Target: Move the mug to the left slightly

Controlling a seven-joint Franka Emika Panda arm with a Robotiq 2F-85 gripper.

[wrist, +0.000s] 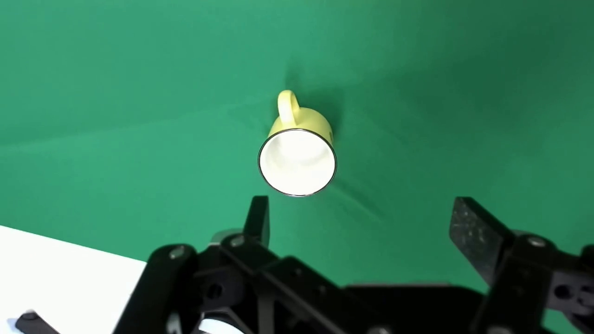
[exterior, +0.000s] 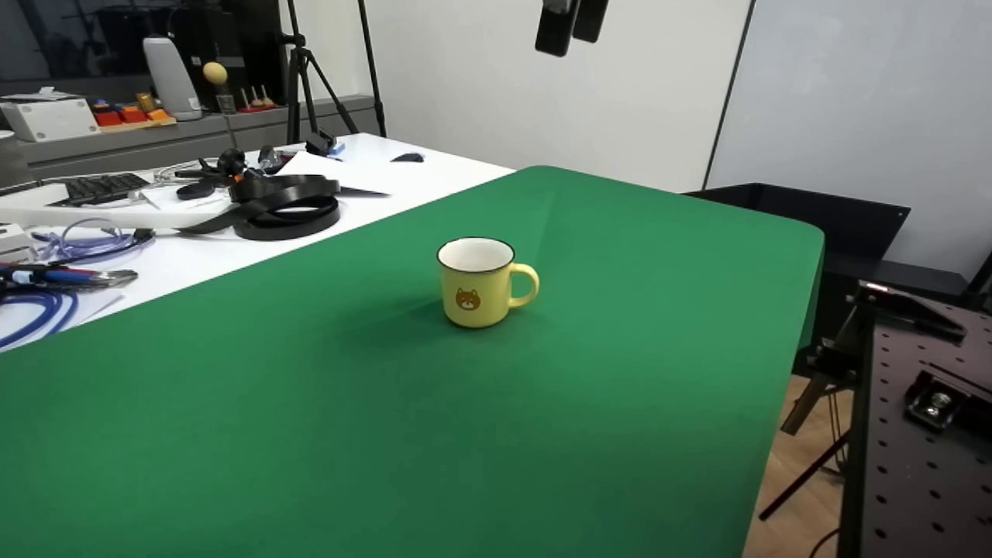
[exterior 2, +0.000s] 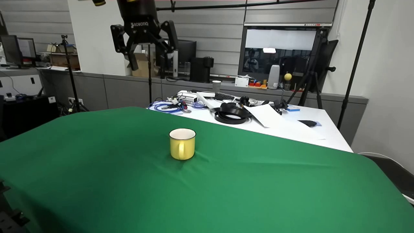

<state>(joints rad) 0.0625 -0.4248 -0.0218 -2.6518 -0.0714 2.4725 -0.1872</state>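
The mug (exterior: 474,285), pale yellow with a white interior and a dark rim, stands upright on a green cloth (exterior: 465,434) near the centre of the frame in an exterior view, its loop handle turned to the right and a brown animal face on its side. Your gripper (exterior 2: 148,69) hangs at the upper left in an exterior view, high above the cloth and well apart from the mug, its two fingers (exterior 2: 133,61) spread wide. In the wrist view you look down into the mug at mid-frame, handle toward the top, as the fingers reach in from the bottom with a gap broader than the mug appears. At left in an exterior view, a white table (exterior: 457,167) bears a coiled black band (exterior: 287,232); a tripod (exterior: 296,85) rises at upper left, and a perforated black panel (exterior: 907,465) occupies the lower right.
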